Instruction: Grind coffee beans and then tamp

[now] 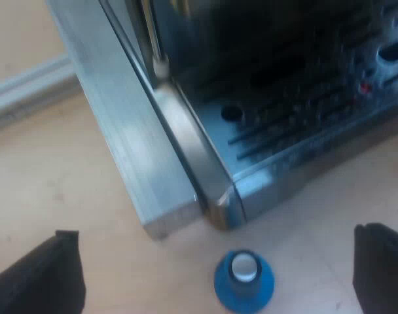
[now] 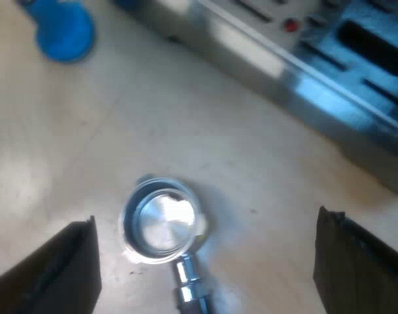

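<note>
A blue tamper with a pale round top stands on the wooden table by the corner of the espresso machine. My left gripper hangs above it, open, one black finger on each side and well apart from it. The metal holder lies on the table with its bare shiny basket facing up and its neck pointing toward the camera. My right gripper is open above it, its fingers wide of the basket. The blue tamper also stands farther off, near the machine's drip tray.
The machine's slotted drip tray with a small red dot on it lies beside the tamper. A pale rail runs along the table beyond the machine's side. Bare wooden table lies between holder and machine.
</note>
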You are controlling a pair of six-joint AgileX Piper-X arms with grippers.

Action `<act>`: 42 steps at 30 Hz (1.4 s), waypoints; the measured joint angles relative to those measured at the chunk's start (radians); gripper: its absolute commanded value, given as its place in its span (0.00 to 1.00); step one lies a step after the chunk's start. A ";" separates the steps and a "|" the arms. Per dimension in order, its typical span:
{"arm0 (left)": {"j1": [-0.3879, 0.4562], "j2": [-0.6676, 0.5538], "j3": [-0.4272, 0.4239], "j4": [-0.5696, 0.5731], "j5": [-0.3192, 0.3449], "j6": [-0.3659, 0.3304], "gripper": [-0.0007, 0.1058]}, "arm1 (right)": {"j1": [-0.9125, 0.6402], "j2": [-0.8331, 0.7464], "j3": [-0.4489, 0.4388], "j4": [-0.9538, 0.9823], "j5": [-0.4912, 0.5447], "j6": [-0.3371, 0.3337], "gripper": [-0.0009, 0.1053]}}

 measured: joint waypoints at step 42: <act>0.178 -0.445 -0.202 0.189 -0.099 -0.030 0.80 | -1.025 -0.854 -0.001 0.314 -0.203 -0.331 0.65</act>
